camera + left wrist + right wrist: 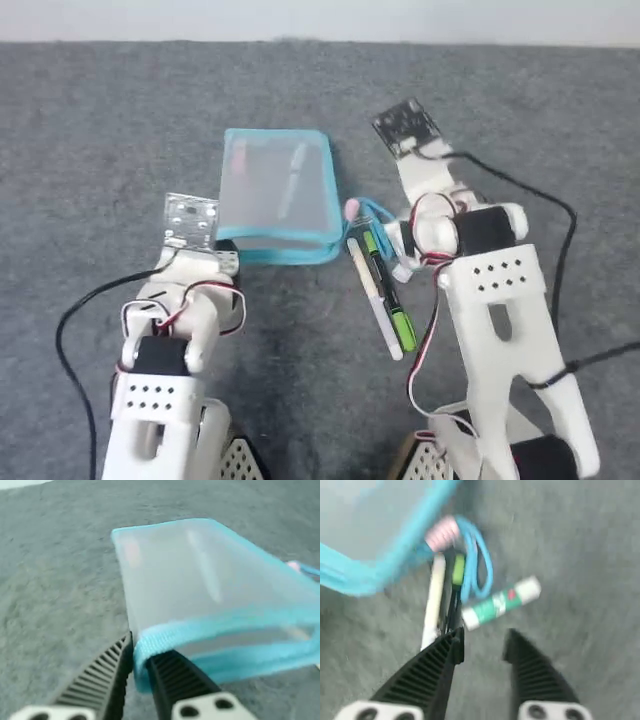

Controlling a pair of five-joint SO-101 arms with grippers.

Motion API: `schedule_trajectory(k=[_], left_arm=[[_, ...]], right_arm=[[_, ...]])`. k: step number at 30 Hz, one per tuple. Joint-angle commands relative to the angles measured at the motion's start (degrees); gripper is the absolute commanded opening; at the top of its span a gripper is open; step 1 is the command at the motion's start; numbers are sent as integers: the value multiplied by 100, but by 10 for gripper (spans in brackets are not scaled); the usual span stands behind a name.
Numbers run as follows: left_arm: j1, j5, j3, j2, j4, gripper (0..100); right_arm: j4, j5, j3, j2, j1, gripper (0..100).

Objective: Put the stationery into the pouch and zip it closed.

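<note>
**Left gripper pinches the pouch; right gripper hangs spread over the loose stationery**

On the left of the grey mat, the left gripper has its ribbed fingers pressed together on the near left corner of the pouch, clamping the turquoise edging between them. The pouch is held up over the middle of the mat. It is frosted and see-through, with turquoise trim. Its near edge gapes a little, and faint long shapes show through its side (one looks like a pen, the rest too blurred to name).

At the pouch's near right corner, a pink zip pull sits with a blue loop curling off it. Just right of that corner, a white pen and a green marker lie side by side on the mat, outside the pouch. A green-and-white stick lies just beside them, across the loop's end.

The right gripper hangs over these items with its fingers spread and nothing between them.
</note>
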Motion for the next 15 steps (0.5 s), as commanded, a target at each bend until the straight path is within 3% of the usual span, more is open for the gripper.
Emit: schedule_trajectory(k=[1,7,15], left_arm=[[-325,316,-268,-132,-105,11],[-334,308,-268,-132,-105,11],[-325,299,-268,-132,-105,11]], right_arm=[[-444,-501,774,207,400,85],[-954,-1574,791,1288,426,178],[-1349,-2945,-105,2809,435,184]])
